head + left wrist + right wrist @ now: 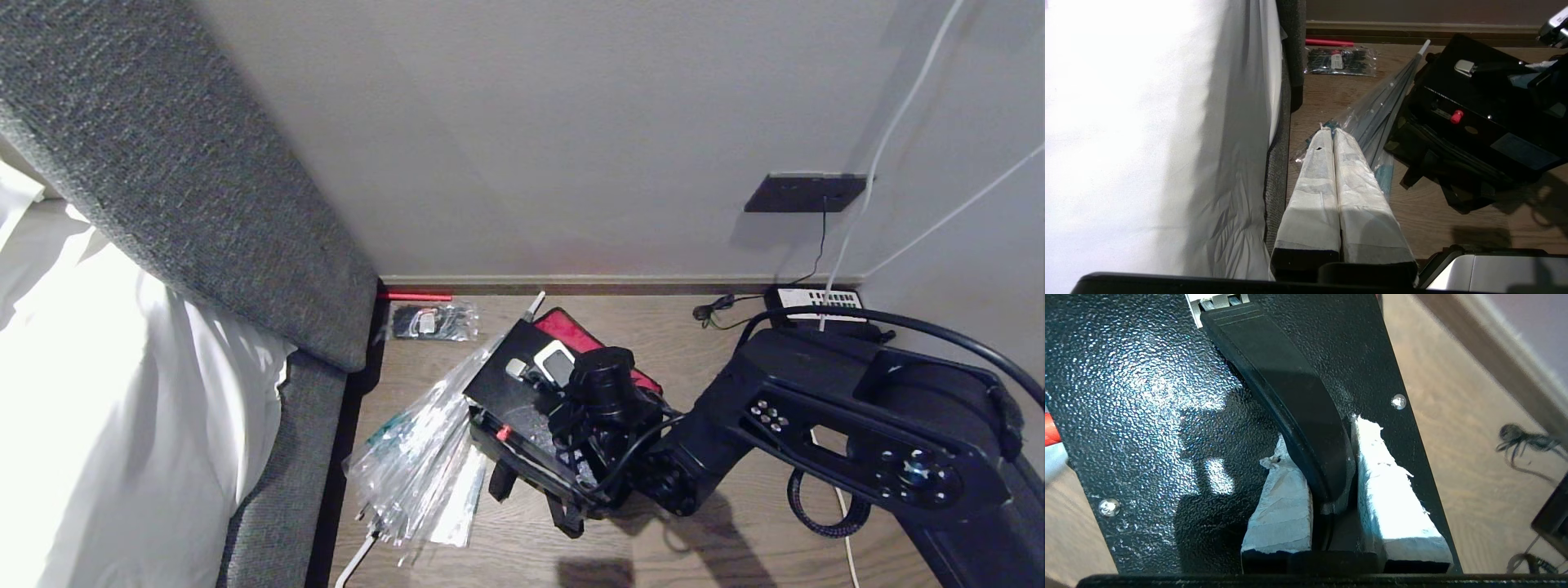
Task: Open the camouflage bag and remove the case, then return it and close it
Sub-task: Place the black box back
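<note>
Mostly hidden camouflage bag (1437, 163), right gripper (1327, 457) clamped on case handle (1290, 396).

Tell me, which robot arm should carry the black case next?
Probably the right: the right gripper is shut on the case's handle. The left gripper is shut, empty, beside the bed, apart from the case.

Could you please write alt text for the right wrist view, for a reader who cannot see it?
The right hand is clamped on the curved black handle of a textured black case, one white-padded finger on each side. Wooden floor shows beside the case.
</note>
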